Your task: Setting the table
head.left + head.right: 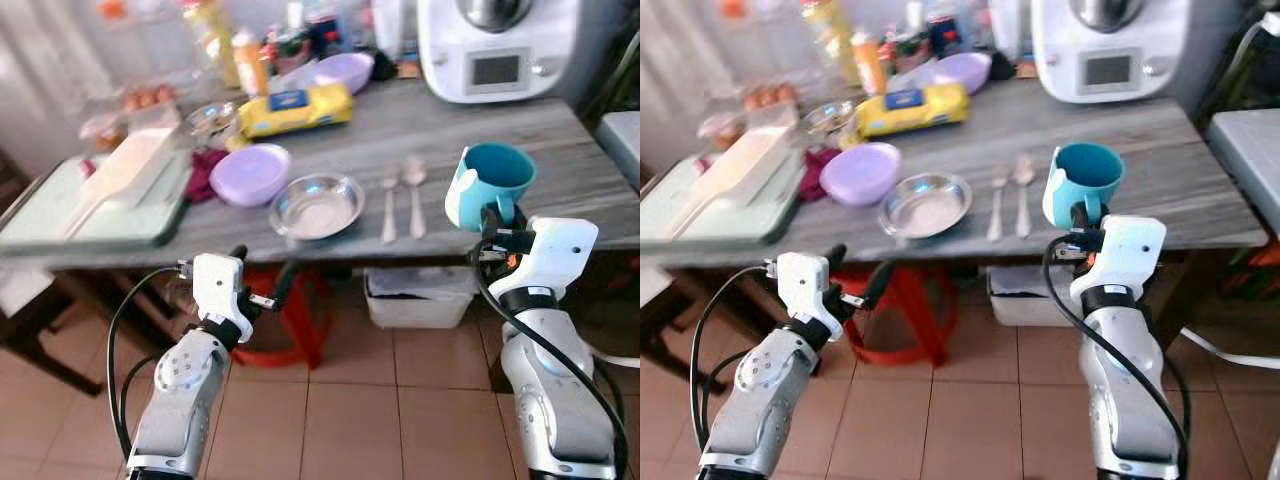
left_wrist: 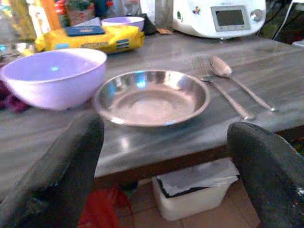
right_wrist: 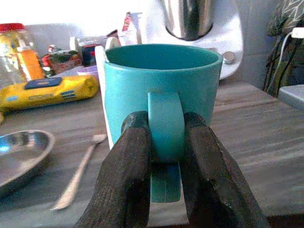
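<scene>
From the head cameras, a grey wooden bench (image 1: pixel 440 130) carries a steel dish (image 1: pixel 317 205), a lilac bowl (image 1: pixel 250 174) just beside it, and a fork (image 1: pixel 389 210) and spoon (image 1: pixel 414 196) lying side by side. The right claw (image 1: pixel 489 226) holds a teal mug (image 1: pixel 489 183) by its handle, upright, at the bench's front edge near the cutlery. The left claw (image 1: pixel 262 283) hovers below the bench edge, in front of the dish. The left wrist camera shows two black fingers (image 2: pixel 57 175) spread wide with nothing between them, facing the dish. The right wrist camera shows both fingers (image 3: pixel 128 175) pinching the mug's handle (image 3: pixel 164 126).
</scene>
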You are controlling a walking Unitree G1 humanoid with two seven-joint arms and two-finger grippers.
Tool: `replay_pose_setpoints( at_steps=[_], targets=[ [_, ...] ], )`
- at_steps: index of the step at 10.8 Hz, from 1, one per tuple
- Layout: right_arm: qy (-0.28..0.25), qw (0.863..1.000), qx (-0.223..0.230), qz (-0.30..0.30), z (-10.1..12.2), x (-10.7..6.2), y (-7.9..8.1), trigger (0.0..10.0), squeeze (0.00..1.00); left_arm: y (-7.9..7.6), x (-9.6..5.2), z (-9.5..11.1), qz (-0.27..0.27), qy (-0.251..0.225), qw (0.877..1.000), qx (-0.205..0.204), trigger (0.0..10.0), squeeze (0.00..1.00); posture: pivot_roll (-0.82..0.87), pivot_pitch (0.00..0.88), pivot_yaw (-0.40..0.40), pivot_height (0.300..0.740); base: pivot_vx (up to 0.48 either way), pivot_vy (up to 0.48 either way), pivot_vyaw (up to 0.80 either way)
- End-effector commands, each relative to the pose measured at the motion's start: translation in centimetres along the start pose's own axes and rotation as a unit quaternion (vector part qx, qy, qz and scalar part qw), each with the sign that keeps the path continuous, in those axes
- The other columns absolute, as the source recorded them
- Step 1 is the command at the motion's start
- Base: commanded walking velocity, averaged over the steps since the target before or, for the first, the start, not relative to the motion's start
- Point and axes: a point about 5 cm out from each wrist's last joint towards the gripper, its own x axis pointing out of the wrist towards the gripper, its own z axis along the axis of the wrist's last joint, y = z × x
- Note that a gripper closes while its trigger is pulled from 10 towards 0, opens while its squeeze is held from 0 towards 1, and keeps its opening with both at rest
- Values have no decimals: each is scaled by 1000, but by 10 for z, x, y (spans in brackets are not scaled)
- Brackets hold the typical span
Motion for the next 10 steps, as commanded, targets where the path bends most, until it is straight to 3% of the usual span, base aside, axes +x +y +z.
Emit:
replay_pose_setpoints(
  at_steps=[1,3,7,10],
  targets=[
    [-21,1000,-5,7,10,1,2,10000,0,-1,-1,1,-1,2,1000,-2,10000,0,-136,103,148,740,326,0,794],
    [-21,1000,-5,7,11,2,2,10000,0,-1,-2,0,-2,4,1000,-3,10000,0,-135,104,146,740,322,0,781],
    [-20,1000,-3,5,10,3,2,10000,0,-3,-1,0,-5,8,1000,-3,10000,0,-134,104,143,740,317,0,0],
    [-21,1000,-3,7,10,5,3,10000,0,-3,-4,0,-15,9,1000,-3,10000,0,-128,104,139,740,0,0,0]
  ],
)
